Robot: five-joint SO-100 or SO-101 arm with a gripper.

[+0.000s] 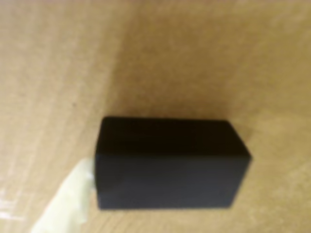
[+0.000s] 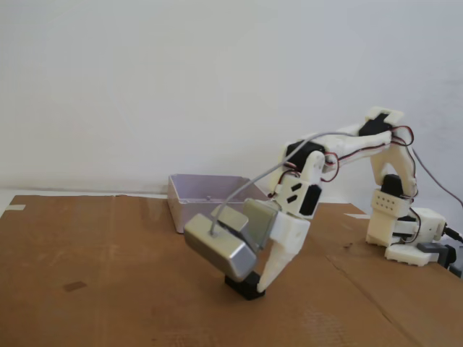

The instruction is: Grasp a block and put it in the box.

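Observation:
A black rectangular block (image 1: 170, 165) lies on the brown cardboard and fills the middle of the wrist view. In the fixed view the block (image 2: 242, 286) sits under the lowered arm. My gripper (image 2: 253, 284) is down at the block, with its white finger (image 2: 273, 269) at the block's right side. In the wrist view one pale fingertip (image 1: 65, 204) touches the block's lower left corner, and no finger shows at the opposite end. The jaws stand apart. The pale box (image 2: 178, 208) stands open behind the gripper, to its left in the fixed view.
A silver camera housing (image 2: 219, 246) on the wrist hides the gripper's other finger in the fixed view. The arm's base (image 2: 405, 235) stands at the right. The cardboard sheet (image 2: 94, 275) covers the table, with a white wall behind.

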